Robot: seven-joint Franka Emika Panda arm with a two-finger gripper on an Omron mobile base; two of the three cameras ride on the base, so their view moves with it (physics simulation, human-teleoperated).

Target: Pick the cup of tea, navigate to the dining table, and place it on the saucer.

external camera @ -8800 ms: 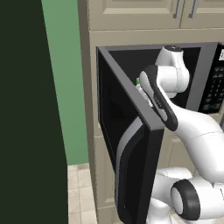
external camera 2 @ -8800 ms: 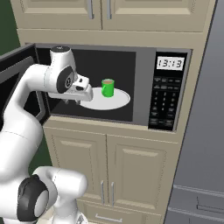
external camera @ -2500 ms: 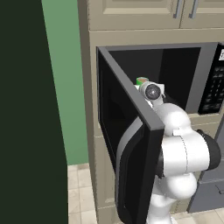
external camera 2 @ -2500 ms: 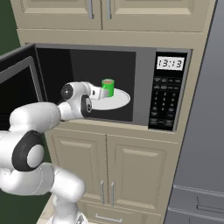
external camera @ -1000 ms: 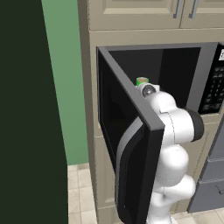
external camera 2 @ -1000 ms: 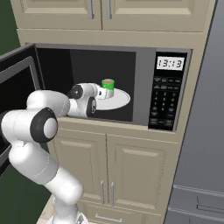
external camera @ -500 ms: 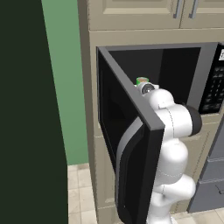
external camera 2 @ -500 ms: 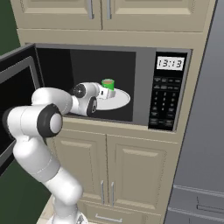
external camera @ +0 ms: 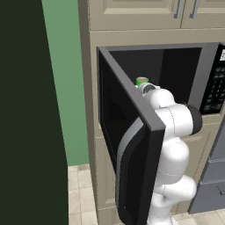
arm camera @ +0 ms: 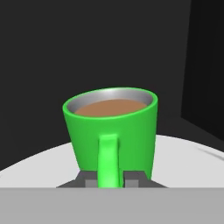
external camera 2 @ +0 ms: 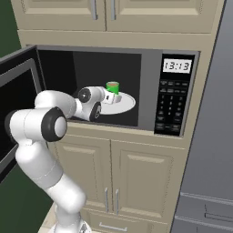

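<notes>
The cup of tea (arm camera: 111, 131) looks like smooth, slightly glossy green plastic outside, with a grey metallic lining at the rim and flat, matt brown liquid. The microwave's turntable (external camera 2: 127, 104) is plain smooth white, like glazed ceramic. The microwave door (external camera: 127, 145) is dark and satiny. The cabinet doors (external camera 2: 132, 177) look like painted beige wood with metal handles

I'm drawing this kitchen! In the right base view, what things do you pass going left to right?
Open microwave door → robot arm → green cup of tea on the white plate → microwave keypad → grey fridge.
</notes>
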